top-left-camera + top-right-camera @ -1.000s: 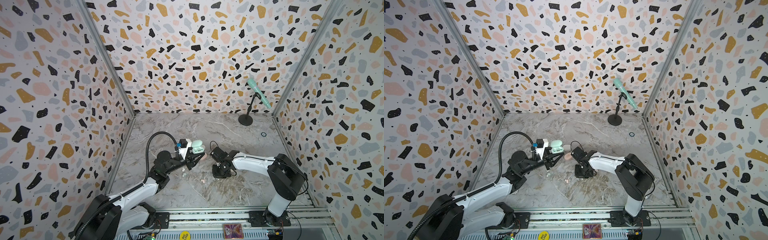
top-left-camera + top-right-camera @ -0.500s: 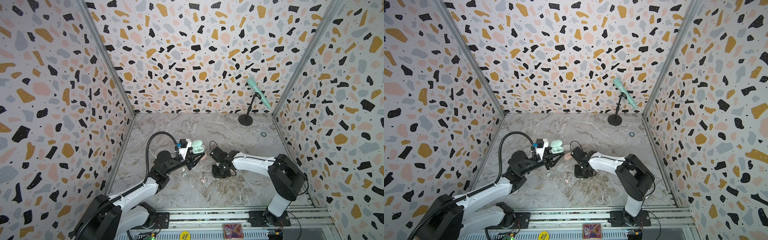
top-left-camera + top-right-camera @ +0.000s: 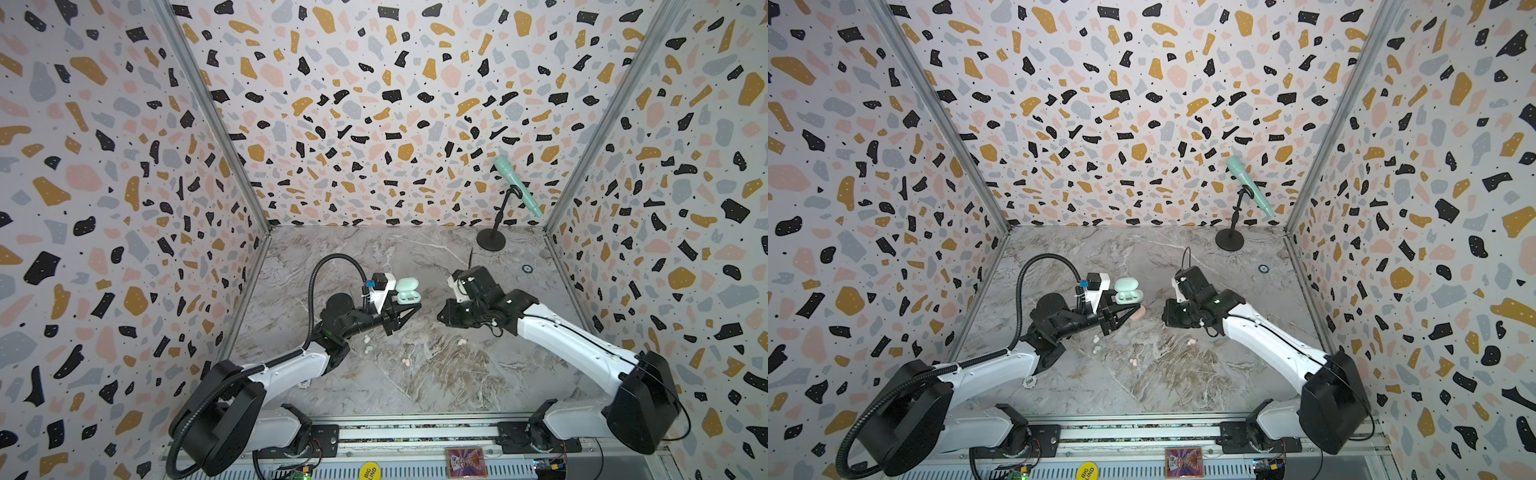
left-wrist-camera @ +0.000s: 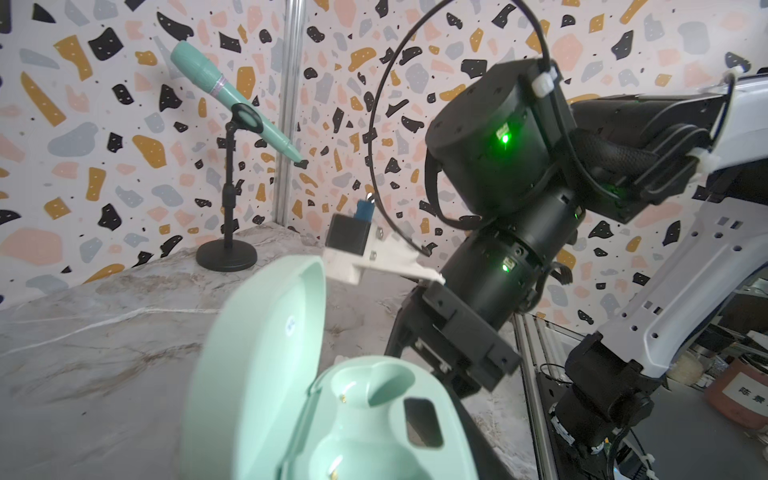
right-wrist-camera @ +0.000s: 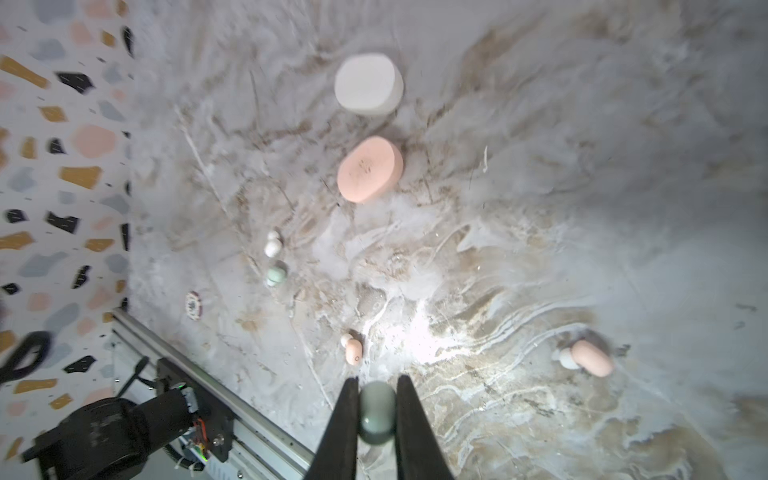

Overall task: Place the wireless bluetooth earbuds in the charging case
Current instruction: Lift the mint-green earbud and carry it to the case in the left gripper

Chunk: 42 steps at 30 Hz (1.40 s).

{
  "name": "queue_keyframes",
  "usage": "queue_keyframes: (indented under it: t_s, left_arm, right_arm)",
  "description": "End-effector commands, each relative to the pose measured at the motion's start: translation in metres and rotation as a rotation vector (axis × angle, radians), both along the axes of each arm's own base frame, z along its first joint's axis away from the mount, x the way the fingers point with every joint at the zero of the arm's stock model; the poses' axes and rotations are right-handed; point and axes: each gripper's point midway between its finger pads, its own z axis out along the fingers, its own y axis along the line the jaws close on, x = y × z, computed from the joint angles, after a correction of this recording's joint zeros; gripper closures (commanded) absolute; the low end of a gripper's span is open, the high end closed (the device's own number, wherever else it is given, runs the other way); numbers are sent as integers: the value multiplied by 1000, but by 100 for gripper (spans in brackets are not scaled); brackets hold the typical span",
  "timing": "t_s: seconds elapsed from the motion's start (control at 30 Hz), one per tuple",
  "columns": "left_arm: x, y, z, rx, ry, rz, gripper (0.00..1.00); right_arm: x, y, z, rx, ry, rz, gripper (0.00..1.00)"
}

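Note:
The mint green charging case (image 3: pixel 406 291) (image 3: pixel 1127 291) is held above the table with my left gripper (image 3: pixel 409 311) shut on it. Its lid (image 4: pixel 266 353) stands open and both sockets (image 4: pixel 374 390) are empty. My right gripper (image 5: pixel 376 411) is shut on a mint green earbud (image 5: pixel 377 413). It hangs just right of the case in both top views (image 3: pixel 443 316). On the table lie a white earbud (image 3: pixel 367 340), a mint earbud (image 3: pixel 368 349) and two pink earbuds (image 3: pixel 407 362) (image 3: pixel 462 341).
A shut white case (image 5: pixel 368 83) and a shut pink case (image 5: pixel 370 168) (image 3: pixel 1137 314) sit on the marble table under the left gripper. A mint microphone on a black stand (image 3: pixel 515 187) stands at the back right. A poker chip (image 3: pixel 1029 381) lies near the left arm.
The right gripper has risen from the table and drawn slightly right with the mint earbud. The left gripper and case have shifted a little to the right.

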Motion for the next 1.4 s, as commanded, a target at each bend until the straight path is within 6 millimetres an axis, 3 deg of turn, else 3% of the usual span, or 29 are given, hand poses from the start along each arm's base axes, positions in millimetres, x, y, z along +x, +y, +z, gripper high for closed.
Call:
queue_keyframes:
  t_s: [0.0,0.23,0.4,0.67,0.83,1.37]
  left_arm:
    - [-11,-14,35,-79,-118,-80,54]
    - [-18,-37,47,-104,-163,-162,53]
    - [-18,-48,46,-114,-178,-196,53]
    - [-18,-56,43,-109,-186,-232,53]
    - [-19,-55,42,-104,-186,-235,53]
    - [-26,-56,42,-72,-189,-263,54]
  right_arm:
    - [-3,-10,43,76,-98,87,89]
    - [-10,-22,119,216,-272,198,89]
    - [-24,-24,153,331,-348,277,89]
    - [-40,-12,166,437,-371,379,89]
    - [-46,3,162,444,-359,422,89]
    - [-40,24,149,431,-342,460,90]
